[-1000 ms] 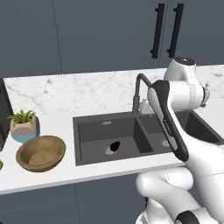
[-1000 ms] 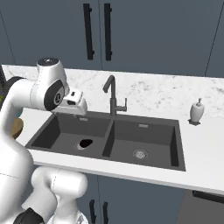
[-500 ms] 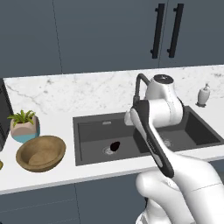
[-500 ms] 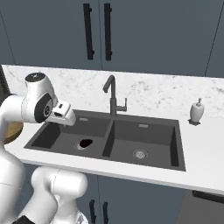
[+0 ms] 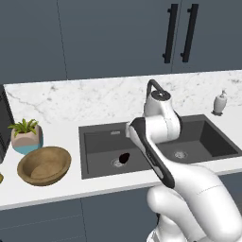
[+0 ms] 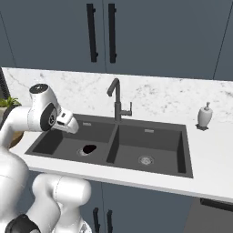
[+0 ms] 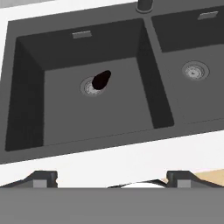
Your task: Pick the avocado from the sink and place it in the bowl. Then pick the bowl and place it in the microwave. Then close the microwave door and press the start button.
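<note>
The near-black avocado point(image 7: 101, 79) lies on the drain of the left basin of the dark grey sink point(image 7: 30, 100); from the base it appears as avocado point(image 5: 124, 158) and avocado point(image 6: 89, 149). My gripper point(image 7: 111, 178) hangs open above the basin's near rim, apart from the fruit, with nothing between its fingertips point(image 7: 43, 178). The white hand point(image 6: 67, 122) points down toward that basin. On the counter left of the sink point(image 5: 97, 130) stands the empty wooden bowl point(image 5: 45, 165). A dark sliver of the microwave point(image 5: 3, 127) sits at the far left edge; its door is out of view.
A dark gooseneck tap point(image 6: 116, 98) rises behind the divider between the basins. A potted plant point(image 5: 26, 135) stands just behind the bowl. A white soap dispenser point(image 6: 204, 116) sits on the marble counter right of the sink. Dark blue cabinet doors with black handles point(image 5: 179, 33) hang above.
The arm has shifted slightly left and lowered its hand over the left basin. The jaws have stayed open. Avocado and bowl have not moved.
</note>
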